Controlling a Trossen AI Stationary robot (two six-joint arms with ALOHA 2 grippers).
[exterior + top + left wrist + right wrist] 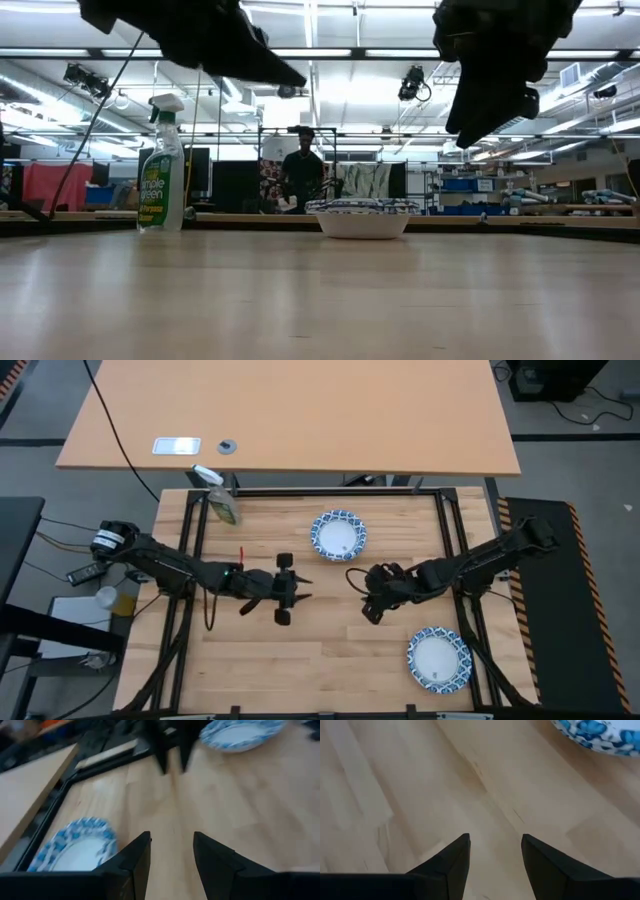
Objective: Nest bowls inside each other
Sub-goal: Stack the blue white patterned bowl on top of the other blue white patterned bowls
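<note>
Two bowls with white centres and blue-and-white patterned rims show. One bowl (338,535) (362,217) (75,849) (600,734) rests on its base at the far middle of the table. The other bowl (438,659) (240,732) rests near the front right corner. My left gripper (303,589) (172,851) hovers open over bare wood left of centre, pointing toward the table's right edge. My right gripper (362,596) (495,851) hovers open just right of centre, slanting down and facing the left one. Both are above the table, but only the right one is between the two bowls.
A green spray bottle (222,500) (162,165) stands at the far left corner. Black frame rails (445,530) border the work surface on the left, right and far sides. A person (302,170) stands in the room beyond the far edge.
</note>
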